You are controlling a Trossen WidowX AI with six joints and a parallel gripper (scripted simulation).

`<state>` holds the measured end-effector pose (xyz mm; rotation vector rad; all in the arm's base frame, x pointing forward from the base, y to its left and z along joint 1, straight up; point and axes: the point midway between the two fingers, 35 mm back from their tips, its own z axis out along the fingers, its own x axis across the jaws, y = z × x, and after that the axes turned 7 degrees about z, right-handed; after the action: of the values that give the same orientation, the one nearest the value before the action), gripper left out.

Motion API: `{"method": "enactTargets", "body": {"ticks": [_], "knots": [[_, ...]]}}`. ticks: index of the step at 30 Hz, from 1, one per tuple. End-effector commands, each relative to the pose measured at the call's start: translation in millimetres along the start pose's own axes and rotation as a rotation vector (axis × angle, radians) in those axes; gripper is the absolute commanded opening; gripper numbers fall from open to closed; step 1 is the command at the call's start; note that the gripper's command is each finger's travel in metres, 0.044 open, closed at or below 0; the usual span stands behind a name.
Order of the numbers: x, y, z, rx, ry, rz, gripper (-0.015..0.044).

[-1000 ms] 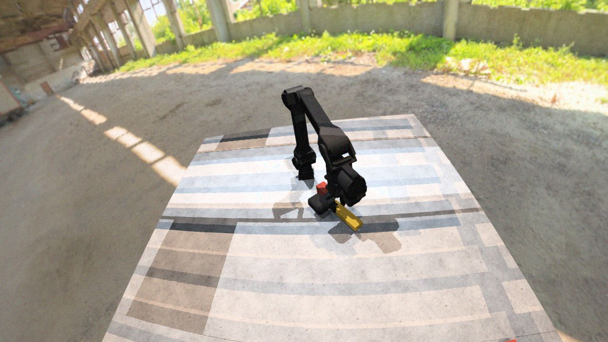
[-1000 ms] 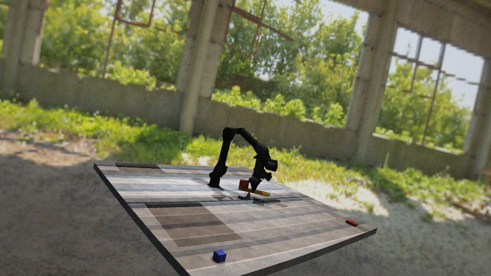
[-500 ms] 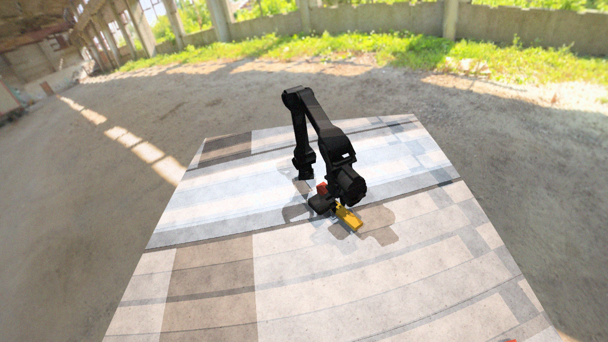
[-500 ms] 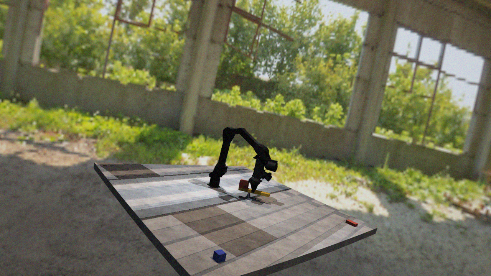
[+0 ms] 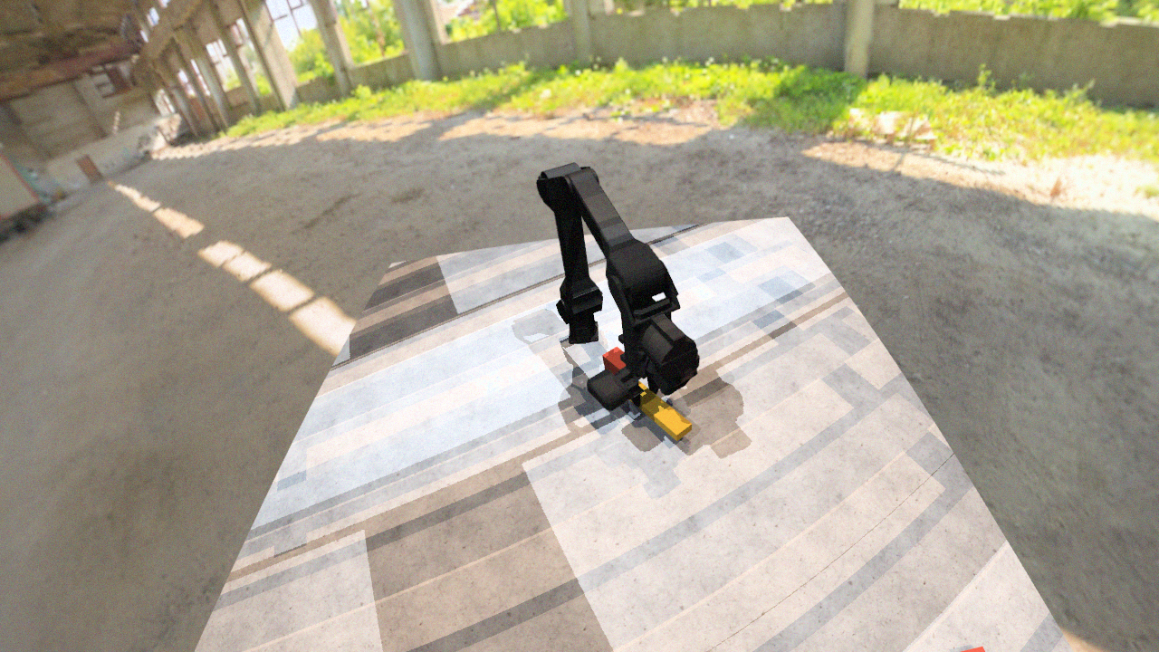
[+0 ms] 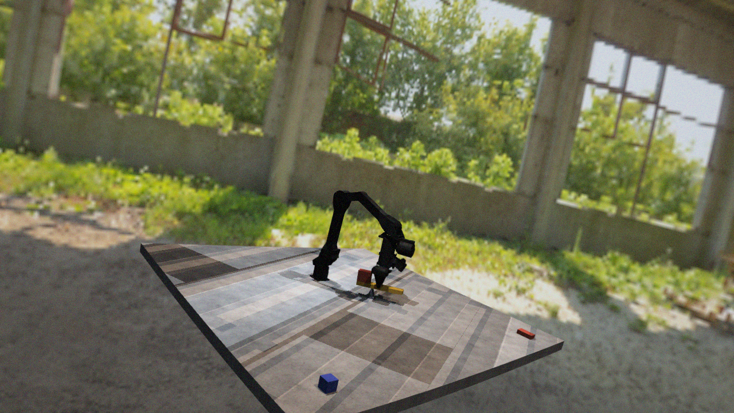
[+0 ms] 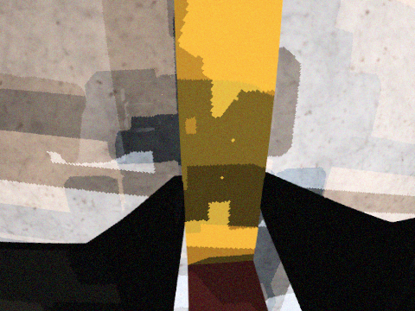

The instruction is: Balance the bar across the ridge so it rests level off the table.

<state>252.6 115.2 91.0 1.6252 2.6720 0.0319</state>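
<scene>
The yellow bar [image 5: 669,423] [image 6: 393,289] [image 7: 229,47] carries a red block [image 5: 612,359] [image 6: 363,276] [image 7: 225,287] on its end nearer the arm's base. My gripper [image 5: 636,392] [image 6: 379,285] [image 7: 220,183] is shut on the bar between the block and the far end. The bar is clear of the table. The small dark ridge [image 6: 371,294] stands under the bar in the exterior view; its top is very close to the bar's underside, and I cannot tell whether they touch. The ridge is mostly hidden in the other views.
The arm's base [image 5: 581,326] [image 6: 320,270] stands on the patterned table [image 5: 454,599] [image 6: 246,328] behind the bar. A blue cube [image 6: 327,383] lies near the table's front edge. A small red brick [image 6: 525,334] lies near the right corner, far from the gripper.
</scene>
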Motion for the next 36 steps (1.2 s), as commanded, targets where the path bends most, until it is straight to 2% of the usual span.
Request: {"method": "enactTargets", "body": {"ticks": [1,36], "knots": [[0.1,0.0,0.7,0.001,0.000,0.002,0.0000],[0.1,-0.5,3.7,0.001,0.000,0.002,0.0000]]}}
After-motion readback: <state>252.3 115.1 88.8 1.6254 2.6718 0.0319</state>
